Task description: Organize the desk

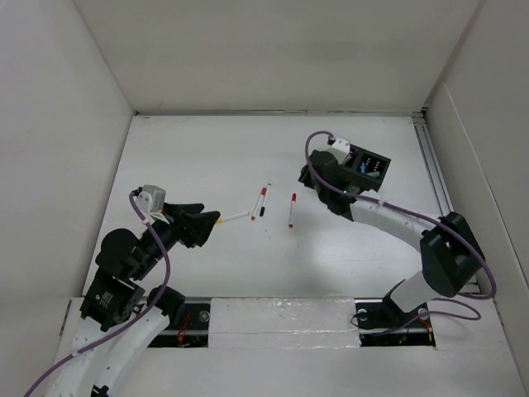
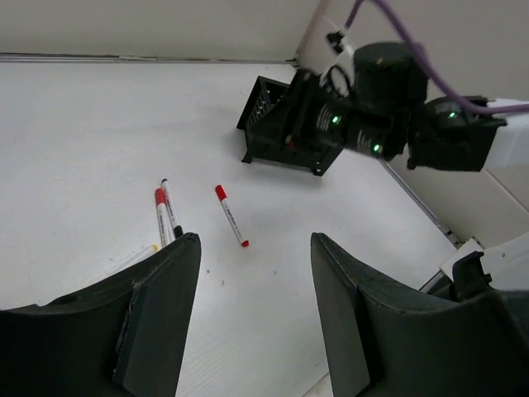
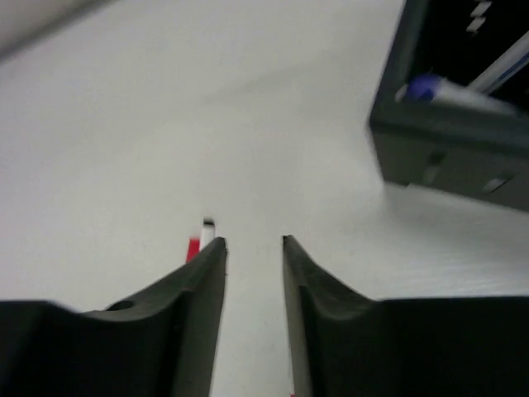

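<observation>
The desk (image 1: 207, 149) is a white tabletop with loose pens at its middle. A red-capped pen (image 1: 292, 210) lies alone. Left of it a red-capped pen (image 1: 258, 203) and a black-capped pen (image 1: 265, 200) lie side by side. A yellow-tipped pen (image 1: 235, 217) lies just ahead of my left gripper (image 1: 216, 222). In the left wrist view that gripper (image 2: 256, 240) is open and empty above the desk, short of the lone red pen (image 2: 231, 216). My right gripper (image 3: 252, 241) stands beside the black organizer (image 3: 446, 157), its jaws narrowly open with nothing between them.
The black organizer (image 1: 369, 168) stands at the back right and holds a blue-capped pen (image 3: 426, 87). White walls enclose the desk on three sides. A metal rail (image 1: 434, 169) runs along the right edge.
</observation>
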You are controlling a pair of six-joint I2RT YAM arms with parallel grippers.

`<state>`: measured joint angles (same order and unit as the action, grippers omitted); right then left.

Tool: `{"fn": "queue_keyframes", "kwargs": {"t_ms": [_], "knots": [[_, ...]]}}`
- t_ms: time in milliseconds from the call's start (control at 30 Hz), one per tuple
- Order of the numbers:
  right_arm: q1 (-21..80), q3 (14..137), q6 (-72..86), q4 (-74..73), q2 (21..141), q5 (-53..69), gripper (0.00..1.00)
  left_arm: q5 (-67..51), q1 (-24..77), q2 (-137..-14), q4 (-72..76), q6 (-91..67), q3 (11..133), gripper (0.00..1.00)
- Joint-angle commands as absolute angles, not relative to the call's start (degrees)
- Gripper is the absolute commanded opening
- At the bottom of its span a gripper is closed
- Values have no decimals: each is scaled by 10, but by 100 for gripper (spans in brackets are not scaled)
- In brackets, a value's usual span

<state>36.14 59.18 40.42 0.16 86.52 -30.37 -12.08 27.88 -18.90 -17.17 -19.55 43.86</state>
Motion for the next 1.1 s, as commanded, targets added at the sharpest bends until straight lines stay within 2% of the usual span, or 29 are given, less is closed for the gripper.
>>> {"fn": "queue_keyframes", "kwargs": {"t_ms": [0,33,100,500,600,667,700,800,867,1000,1067], "knots": [[408,575,405,-16,910,-293,42,-134,276,-190,-143,-189,436,52],[414,579,404,-18,922,-293,50,-134,276,-190,-142,-189,436,52],[414,598,406,-43,962,-293,51,-134,276,-191,-142,-189,436,52],[414,692,394,-84,1116,-302,40,-131,276,-190,-141,-189,435,52],[414,699,395,-85,1135,-295,36,-132,276,-192,-142,-189,435,52],[414,695,396,-84,1129,-294,29,-131,276,-193,-141,-189,436,52],[409,693,396,-89,1128,-290,18,-132,276,-192,-142,-189,436,52],[409,690,400,-98,1125,-292,13,-132,276,-194,-141,-189,436,52],[409,685,403,-103,1122,-291,14,-132,276,-194,-142,-189,436,52],[409,665,408,-98,1108,-287,37,-132,276,-192,-141,-189,436,52],[409,658,408,-95,1107,-279,37,-134,276,-192,-142,-190,436,52]]}}
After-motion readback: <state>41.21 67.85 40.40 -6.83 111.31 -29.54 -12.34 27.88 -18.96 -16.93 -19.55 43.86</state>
